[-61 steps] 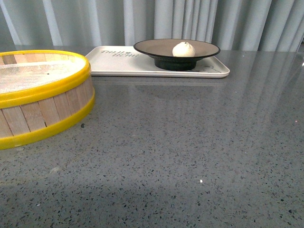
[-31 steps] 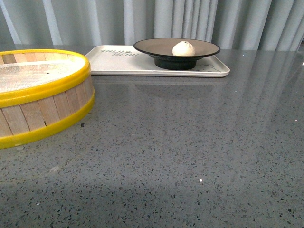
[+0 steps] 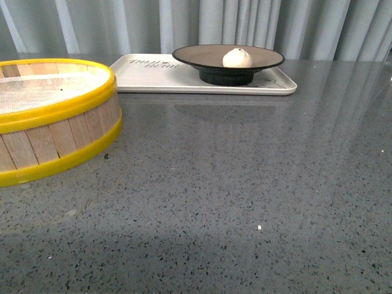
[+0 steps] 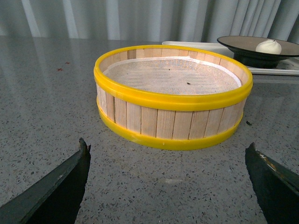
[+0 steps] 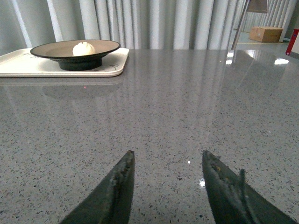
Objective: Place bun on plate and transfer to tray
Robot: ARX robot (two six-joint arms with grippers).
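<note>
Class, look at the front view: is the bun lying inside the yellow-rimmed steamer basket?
No. The bun sits on the plate, which stands on the tray; the steamer basket holds no bun.

Grey speckled stone tabletop (image 3: 233, 184), glossy, reflecting curtains. Directly on it: cream tray (image 3: 159, 76) at far edge, centre; wooden steamer basket (image 3: 49, 119) with yellow rims at near left, well apart from tray. Small dark speck on surface just beside basket base.

test room: grey speckled counter (image 3: 245, 184), pleated curtains (image 3: 184, 24), cardboard box (image 5: 266, 33)
</note>
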